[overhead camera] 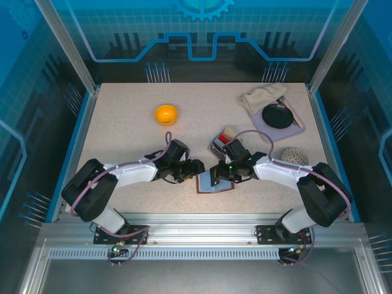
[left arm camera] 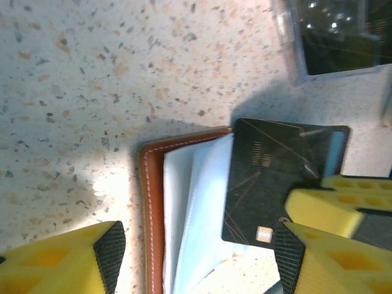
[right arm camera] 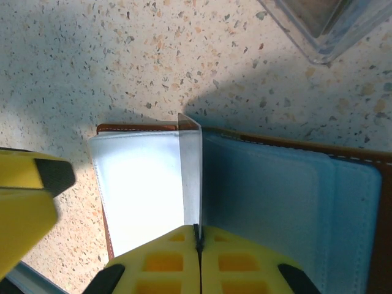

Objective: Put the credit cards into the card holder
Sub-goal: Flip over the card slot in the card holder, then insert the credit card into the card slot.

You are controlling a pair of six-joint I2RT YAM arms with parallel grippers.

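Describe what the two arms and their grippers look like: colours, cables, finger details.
The left arm and the right arm each have white shells between black joints, with a lavender cable looping alongside. The left gripper and the right gripper have black bodies. Their fingers are bright yellow plastic with moulded pockets and black pads at the tips. Small green lights glow near the right wrist.
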